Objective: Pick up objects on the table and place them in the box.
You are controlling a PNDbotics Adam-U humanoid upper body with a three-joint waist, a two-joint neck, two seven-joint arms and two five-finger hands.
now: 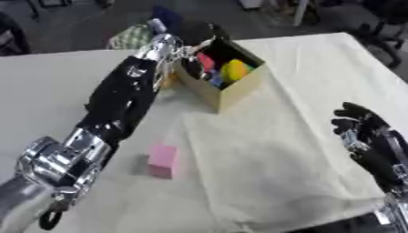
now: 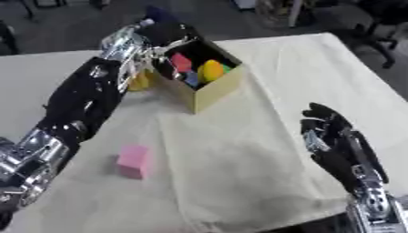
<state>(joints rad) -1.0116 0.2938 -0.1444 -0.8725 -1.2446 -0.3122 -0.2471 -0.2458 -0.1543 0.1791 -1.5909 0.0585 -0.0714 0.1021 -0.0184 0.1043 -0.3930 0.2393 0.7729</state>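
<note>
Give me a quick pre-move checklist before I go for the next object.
1. Box upright, top open: ok.
2. Box already holds coloured items, room left: ok.
3. Pink block lies apart on the cloth, unobstructed: ok.
4. Left hand empty over the box: cannot tell, its fingers are mostly hidden.
5. Right hand idle, fingers relaxed, away from the block: ok.
6. Yellow thing beside the box, behind the left arm: cannot tell what it is.
</note>
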